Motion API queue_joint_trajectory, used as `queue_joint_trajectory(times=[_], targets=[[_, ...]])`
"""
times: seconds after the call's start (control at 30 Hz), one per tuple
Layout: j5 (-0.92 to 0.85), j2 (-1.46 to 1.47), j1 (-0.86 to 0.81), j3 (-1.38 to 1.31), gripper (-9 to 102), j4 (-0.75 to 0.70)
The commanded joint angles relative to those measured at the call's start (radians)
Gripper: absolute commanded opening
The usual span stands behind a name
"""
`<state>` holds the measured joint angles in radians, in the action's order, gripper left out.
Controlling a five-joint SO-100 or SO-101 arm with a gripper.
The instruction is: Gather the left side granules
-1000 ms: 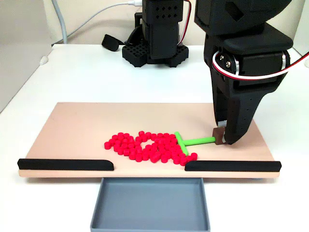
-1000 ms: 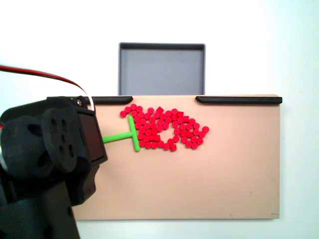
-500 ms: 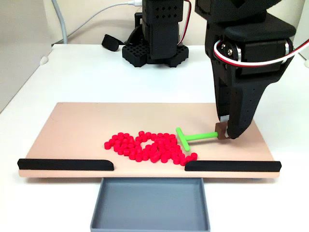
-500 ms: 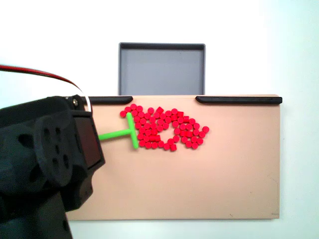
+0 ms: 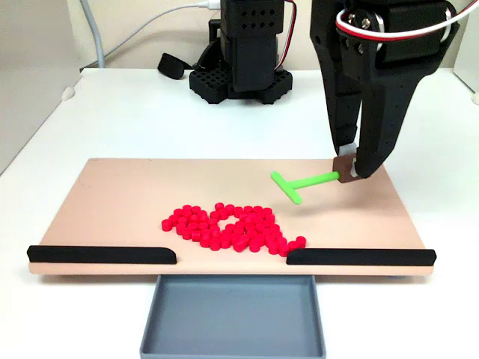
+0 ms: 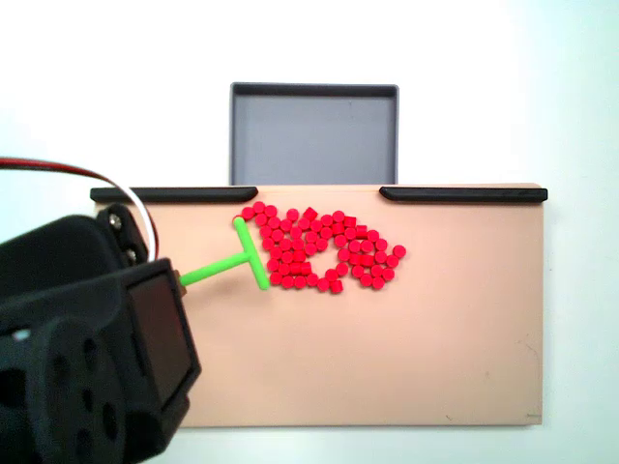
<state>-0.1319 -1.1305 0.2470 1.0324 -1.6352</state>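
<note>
The granules (image 5: 230, 229) are a loose cluster of tiny red pellets on the tan board (image 5: 120, 202), near its front edge between the two black strips. In a fixed view from above, the granules (image 6: 319, 249) lie just right of the green T-shaped tool (image 6: 237, 261). My gripper (image 5: 349, 171) is shut on the stem end of the green T-shaped tool (image 5: 298, 184) and holds it raised above the board, behind and right of the pellets. The arm's housing (image 6: 87, 358) hides the fingers from above.
Two black strips (image 5: 101, 254) (image 5: 361, 256) line the board's front edge with a gap between them. A grey tray (image 5: 232, 314) sits below that gap. The arm's base (image 5: 239, 60) stands behind the board. The board's far left end is bare.
My gripper has risen from the board. It has lifted the green tool's crossbar off the pellets. The pellet cluster has stayed put.
</note>
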Motion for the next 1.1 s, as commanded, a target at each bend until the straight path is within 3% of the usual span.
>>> queue_joint_trajectory(times=[0.0, 0.63, 1.07], targets=[[-0.127, -0.110, -0.011, 0.057, 0, 0.002], [-0.877, -0.350, -0.166, 0.316, 0, 0.003], [-1.223, -0.433, -0.247, 0.410, 0, 0.014]])
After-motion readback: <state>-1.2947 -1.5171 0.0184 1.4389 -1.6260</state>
